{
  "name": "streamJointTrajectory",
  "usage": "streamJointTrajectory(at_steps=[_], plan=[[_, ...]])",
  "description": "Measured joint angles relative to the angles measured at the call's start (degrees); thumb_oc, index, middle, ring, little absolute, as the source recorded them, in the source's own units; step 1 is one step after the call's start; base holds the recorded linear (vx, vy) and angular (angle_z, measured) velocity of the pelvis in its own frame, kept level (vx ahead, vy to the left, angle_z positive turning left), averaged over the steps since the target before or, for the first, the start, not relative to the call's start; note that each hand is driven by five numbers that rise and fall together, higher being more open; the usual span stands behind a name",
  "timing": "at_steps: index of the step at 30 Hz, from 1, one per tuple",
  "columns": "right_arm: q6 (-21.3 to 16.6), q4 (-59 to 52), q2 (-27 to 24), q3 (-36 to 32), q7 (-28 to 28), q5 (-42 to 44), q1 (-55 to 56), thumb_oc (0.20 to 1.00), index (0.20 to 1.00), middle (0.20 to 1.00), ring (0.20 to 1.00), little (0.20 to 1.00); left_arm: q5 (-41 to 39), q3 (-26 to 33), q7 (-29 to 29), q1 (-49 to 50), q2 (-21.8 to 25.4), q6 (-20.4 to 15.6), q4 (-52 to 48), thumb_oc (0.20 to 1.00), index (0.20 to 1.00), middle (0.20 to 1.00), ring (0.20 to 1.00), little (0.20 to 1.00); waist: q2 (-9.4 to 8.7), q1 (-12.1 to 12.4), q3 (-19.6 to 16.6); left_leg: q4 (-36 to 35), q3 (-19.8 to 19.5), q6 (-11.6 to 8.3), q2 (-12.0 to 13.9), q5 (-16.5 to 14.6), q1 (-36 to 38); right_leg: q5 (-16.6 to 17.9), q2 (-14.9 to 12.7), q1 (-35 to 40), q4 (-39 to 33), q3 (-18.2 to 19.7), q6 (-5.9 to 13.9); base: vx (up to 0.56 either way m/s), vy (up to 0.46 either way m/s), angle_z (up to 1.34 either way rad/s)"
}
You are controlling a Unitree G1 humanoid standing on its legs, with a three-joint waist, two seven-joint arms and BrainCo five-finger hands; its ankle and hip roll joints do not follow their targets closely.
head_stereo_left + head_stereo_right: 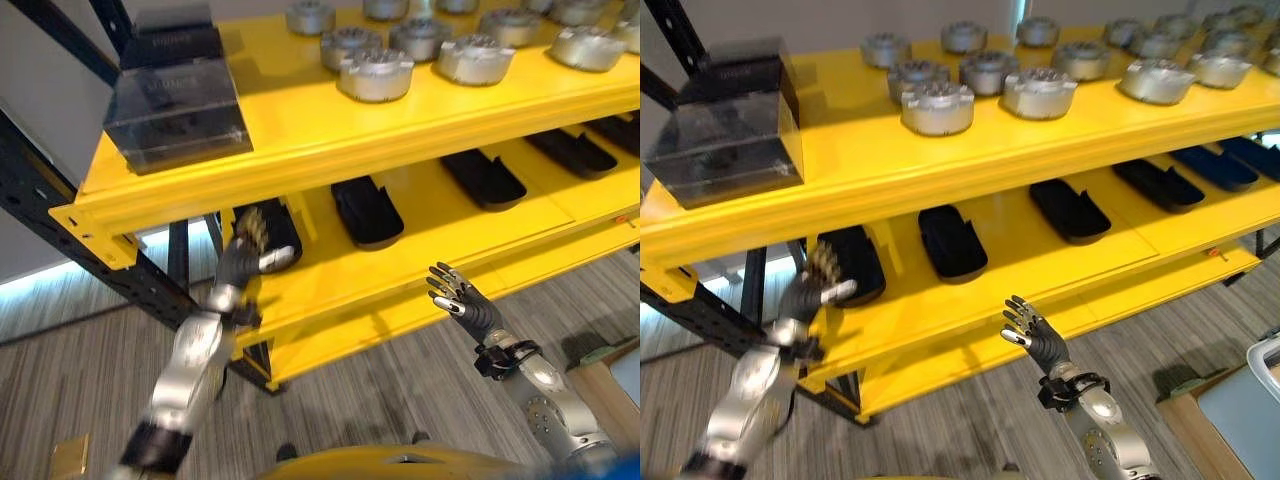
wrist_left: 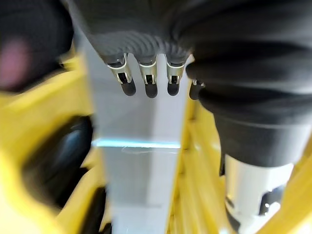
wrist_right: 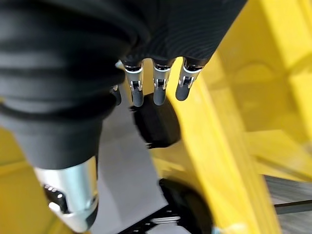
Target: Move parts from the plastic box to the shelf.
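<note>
Several round silver metal parts stand in rows on the top level of a yellow shelf. At that level's left end sits a dark see-through plastic box with a lid. My left hand is raised in front of the lower level, close to a black tray, open and holding nothing. My right hand hangs in front of the lower shelf's front edge, open and empty too. The left wrist view shows straight fingers, and the right wrist view does the same.
Several black trays lie along the lower yellow level. A dark steel upright carries the shelf's left end. Wood-grain floor lies below. A wooden table corner with a pale box is at the lower right.
</note>
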Motion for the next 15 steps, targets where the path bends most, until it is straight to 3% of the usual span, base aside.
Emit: streamJointTrajectory(at_steps=[2, 8, 15], plan=[[-0.01, 0.07, 0.15, 0.15, 0.0, -0.67, 0.11, 1.0, 1.0, 1.0, 1.0, 1.0, -2.48, -0.37, -1.76, 2.26, -0.78, 1.46, 3.25, 1.0, 1.0, 1.0, 1.0, 1.0, -0.12, 1.47, -0.02, -0.12, -0.13, 0.19, -0.41, 0.17, -0.18, 0.37, -0.22, 0.11, -0.45, 0.03, 0.23, -0.02, 0.048, 0.03], [-0.12, 1.21, 0.49, 0.46, -0.62, -5.81, 0.34, 1.0, 1.0, 1.0, 1.0, 1.0, -4.47, -1.2, -3.62, 4.77, -3.18, 3.04, 8.01, 1.0, 1.0, 1.0, 1.0, 1.0, 0.03, 1.52, 0.12, -0.08, -0.52, 0.52, -1.04, 0.42, -0.13, 1.23, -0.87, 0.95, -1.61, -0.26, 0.53, -0.01, 0.018, 0.02], [-0.12, 4.02, 2.34, 2.62, -2.29, -6.01, 0.1, 1.0, 1.0, 1.0, 1.0, 1.0, -4.48, -2.23, -4.45, 4.15, -3.48, 3.74, 8.76, 1.0, 1.0, 1.0, 1.0, 1.0, -0.01, 1.74, 0.41, -0.21, -1.81, 0.73, -1.65, 0.82, 0.03, 1.91, -1.27, 2.79, -2.73, -1.64, 0.8, 0.0, 0.028, 0.1]])
